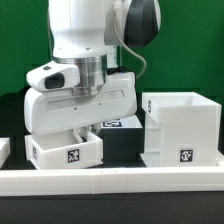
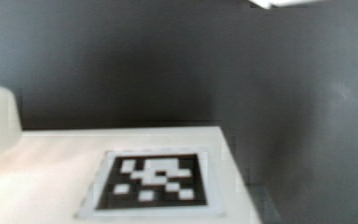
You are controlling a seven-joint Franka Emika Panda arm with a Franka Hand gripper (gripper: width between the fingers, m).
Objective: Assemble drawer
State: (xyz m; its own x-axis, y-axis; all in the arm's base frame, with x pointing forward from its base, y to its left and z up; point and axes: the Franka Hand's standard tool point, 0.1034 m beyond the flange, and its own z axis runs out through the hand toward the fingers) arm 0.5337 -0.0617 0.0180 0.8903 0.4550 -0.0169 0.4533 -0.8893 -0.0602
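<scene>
White casing (image 1: 180, 130) upright, top open, exterior view's right | tray (image 1: 46, 150) just below hand (image 1: 88, 128) | hand's spread: cannot tell

Long white rail (image 1: 110, 180) fronting black table (image 1: 122, 147); green backdrop (image 1: 195, 50).

the arm (image 1: 85, 30) comes straight down from the top of the exterior view, its wrist (image 1: 92, 68) vertical. the gripper (image 1: 84, 124) points downward, its broad white body tilted slightly, lower toward the exterior view's left. the spacing of the jaws cannot be told.
</scene>
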